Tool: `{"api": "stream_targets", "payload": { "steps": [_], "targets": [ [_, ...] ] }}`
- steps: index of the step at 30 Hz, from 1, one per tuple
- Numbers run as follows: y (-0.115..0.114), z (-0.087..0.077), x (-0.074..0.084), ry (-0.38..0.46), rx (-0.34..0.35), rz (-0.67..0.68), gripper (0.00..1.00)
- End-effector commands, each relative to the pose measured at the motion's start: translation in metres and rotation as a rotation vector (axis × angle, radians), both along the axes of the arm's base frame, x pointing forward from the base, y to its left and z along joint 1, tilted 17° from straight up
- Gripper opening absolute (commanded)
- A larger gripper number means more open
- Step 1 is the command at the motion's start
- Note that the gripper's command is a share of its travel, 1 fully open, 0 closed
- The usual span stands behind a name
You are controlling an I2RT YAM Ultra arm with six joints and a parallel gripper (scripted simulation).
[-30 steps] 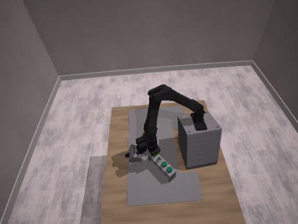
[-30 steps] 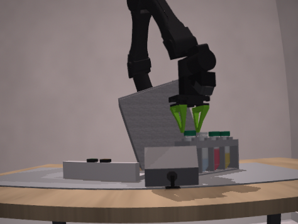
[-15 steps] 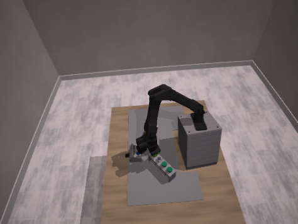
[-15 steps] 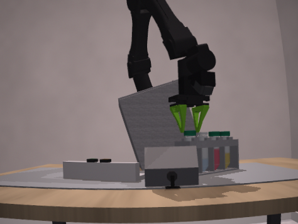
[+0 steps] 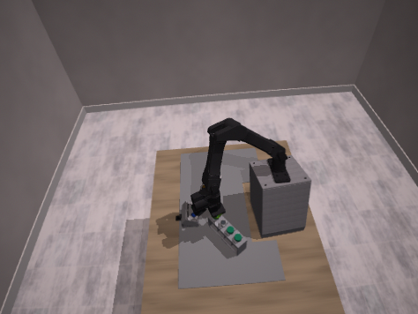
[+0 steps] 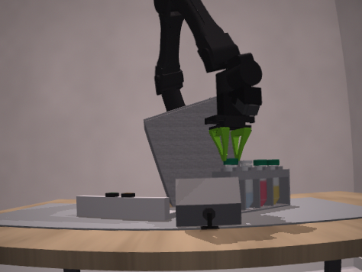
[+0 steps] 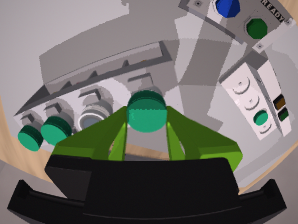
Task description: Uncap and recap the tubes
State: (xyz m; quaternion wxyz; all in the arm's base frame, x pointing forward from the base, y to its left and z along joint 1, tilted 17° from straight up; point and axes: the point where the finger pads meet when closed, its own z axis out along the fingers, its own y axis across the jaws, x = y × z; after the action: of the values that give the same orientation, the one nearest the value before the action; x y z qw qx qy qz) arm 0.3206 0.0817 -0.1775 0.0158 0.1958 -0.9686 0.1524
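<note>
Decapping station DS (image 6: 267, 173) sits mid-mat, with cap tray CT (image 6: 122, 208) close to it. Gripper (image 6: 231, 154) is over the end tube, pinching its cap (image 7: 147, 111), which is on the tube. The next tube (image 7: 93, 115) is open, and one cap (image 7: 261, 117) lies in a nest.

Risks: fingers grip high on the cap, so it could slip while unscrewing. Lifting before the thread is clear could jam it.

Tube and nest numbers are unreadable. Pad contact is hidden. Lamps look dark.
</note>
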Motion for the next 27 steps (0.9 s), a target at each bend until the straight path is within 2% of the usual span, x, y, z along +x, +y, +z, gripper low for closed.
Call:
{"api": "stream_targets", "payload": {
  "steps": [1,7,18,23,27],
  "targets": [
    [0.005,0.006,0.005,-0.019,0.009,0.007,0.00],
    [0.005,0.006,0.005,-0.019,0.009,0.007,0.00],
    [0.014,0.038,0.004,-0.019,0.009,0.007,0.00],
    [0.015,0.040,0.004,-0.019,0.009,0.007,0.00],
    [-0.017,0.050,0.003,-0.118,0.021,-0.311,0.00]
  ]
}}
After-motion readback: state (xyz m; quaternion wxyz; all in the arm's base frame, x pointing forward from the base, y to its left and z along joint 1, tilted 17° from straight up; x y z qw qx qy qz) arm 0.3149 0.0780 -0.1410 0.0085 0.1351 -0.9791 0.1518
